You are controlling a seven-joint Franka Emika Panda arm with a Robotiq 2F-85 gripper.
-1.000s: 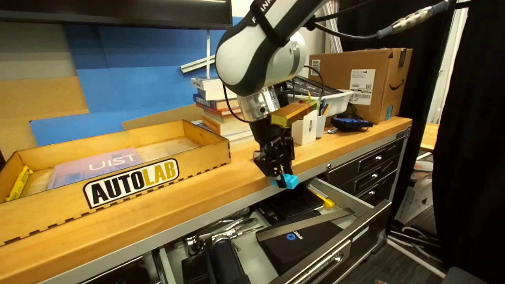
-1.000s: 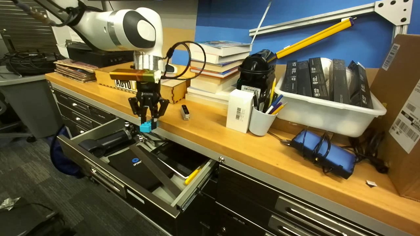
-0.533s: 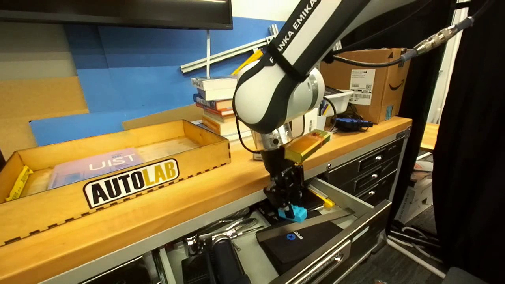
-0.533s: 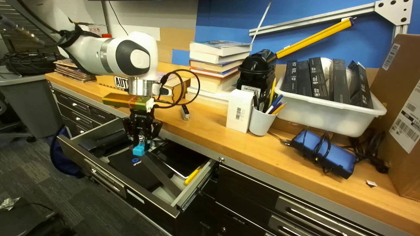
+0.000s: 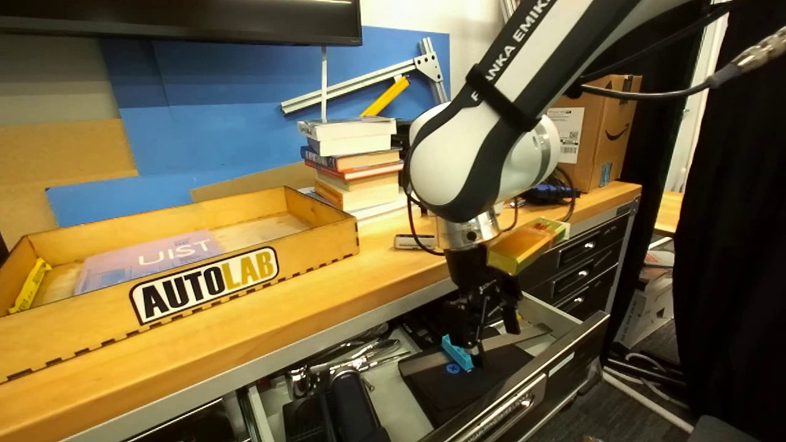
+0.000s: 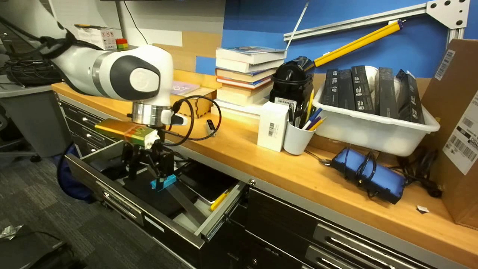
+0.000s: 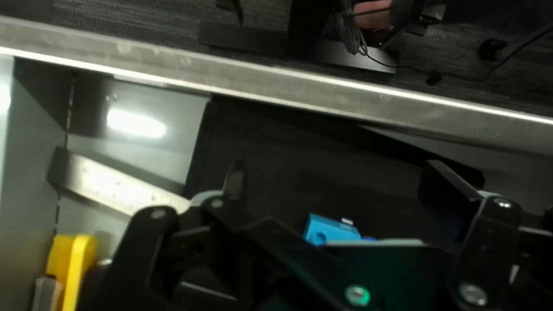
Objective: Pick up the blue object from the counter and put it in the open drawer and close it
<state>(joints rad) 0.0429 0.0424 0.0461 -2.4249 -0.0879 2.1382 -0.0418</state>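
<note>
A light blue block (image 5: 457,353) is inside the open drawer (image 6: 132,197), over a flat black case (image 7: 302,147). It sits tilted in an exterior view; whether it rests on the case or is still dropping, I cannot tell. My gripper (image 7: 342,185) is low over the drawer with its fingers spread wide and nothing clasped between them. In an exterior view one finger (image 6: 160,185) passes in front of the blue block (image 6: 170,181). In the wrist view the block (image 7: 330,229) shows between the fingers, its lower part hidden by the gripper's body.
A metal strip (image 7: 116,183), a yellow-handled tool (image 6: 219,201) and a dark tool (image 5: 355,402) lie in the drawer. On the wooden counter (image 5: 387,261) stand a wooden tray (image 5: 331,239), stacked books (image 6: 244,87), a white box (image 6: 272,127) and a white bin (image 6: 373,130).
From the counter's front edge my gripper has come down and outward over the drawer. Its jaws, shut on the blue block before, have opened, and the block is now loose and turned.
</note>
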